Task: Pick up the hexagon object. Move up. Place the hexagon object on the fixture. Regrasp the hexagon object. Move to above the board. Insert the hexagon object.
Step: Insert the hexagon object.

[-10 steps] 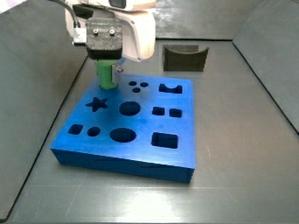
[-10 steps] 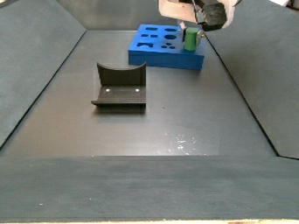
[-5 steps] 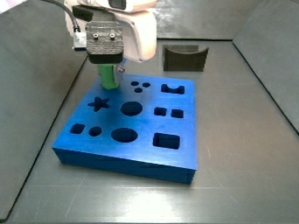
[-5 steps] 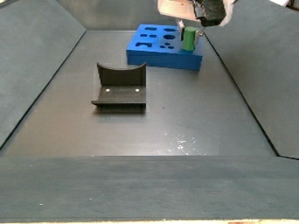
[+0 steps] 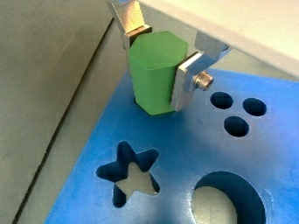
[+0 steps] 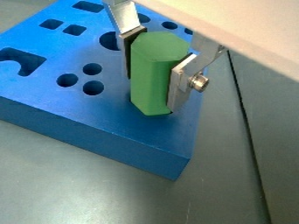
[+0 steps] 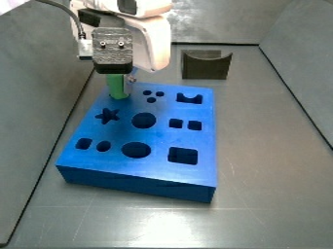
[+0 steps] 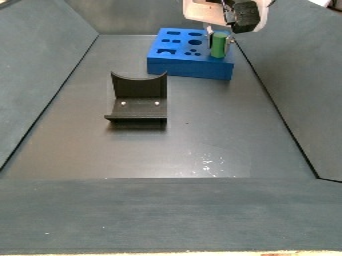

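Note:
The hexagon object (image 5: 155,77) (image 6: 151,77) is a bright green prism held upright, and my gripper (image 5: 159,68) (image 6: 156,68) is shut on its flat sides with silver fingers (image 5: 188,77). In both side views the gripper (image 7: 116,74) (image 8: 222,30) hangs over a corner of the blue board (image 7: 211,146) (image 8: 187,68), with the hexagon object (image 7: 117,88) (image 8: 217,45) reaching down to the board's top. The hole under it is hidden. The dark fixture (image 7: 205,65) (image 8: 136,99) stands apart from the board with nothing on it.
The board (image 5: 82,144) (image 6: 70,114) has a star hole (image 5: 131,171), round holes and square holes beside the prism. Dark sloping walls (image 8: 40,90) enclose the grey floor (image 7: 260,117).
The gripper with the hexagon object has shifted only very slightly over the board corner. Its grip is unchanged.

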